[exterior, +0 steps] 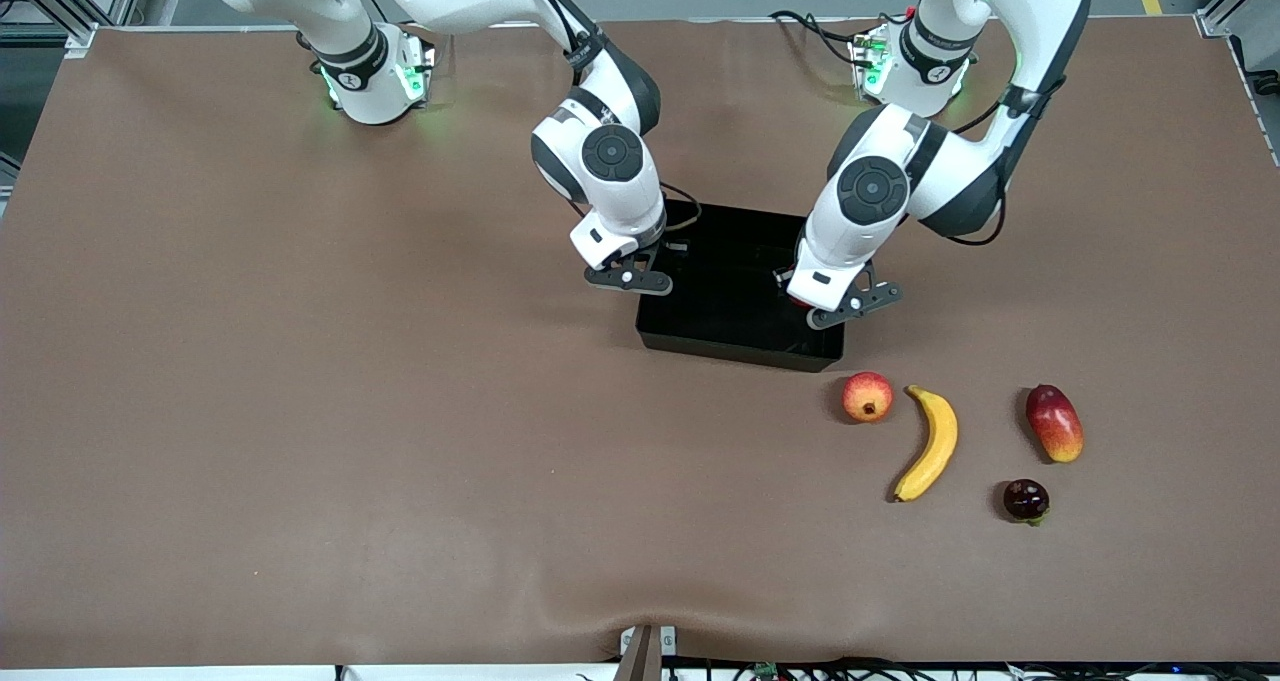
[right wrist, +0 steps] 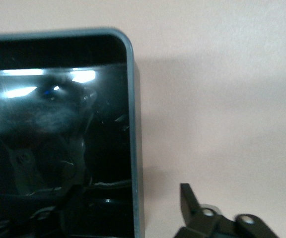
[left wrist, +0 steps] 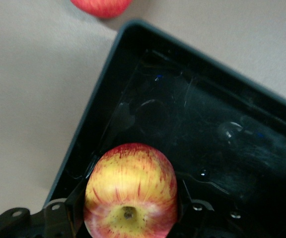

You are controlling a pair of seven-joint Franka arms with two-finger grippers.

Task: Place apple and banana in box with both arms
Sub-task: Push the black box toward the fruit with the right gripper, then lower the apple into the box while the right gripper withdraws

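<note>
No legible writing; left end effector [exterior: 838, 306] grips apple [left wrist: 130, 191] over box [exterior: 700, 341]

The brown surface [exterior: 300, 411] carries the black box [exterior: 725, 336], a pomegranate [exterior: 867, 397], the banana [exterior: 932, 444], a mango [exterior: 1054, 422] and a dark fruit [exterior: 1026, 500].

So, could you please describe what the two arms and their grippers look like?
Both arms are glossy white with dark grey round joint caps and black bands. Black cables run along them, and green lights glow at the bases. The left gripper and right gripper are black, two-fingered.
</note>
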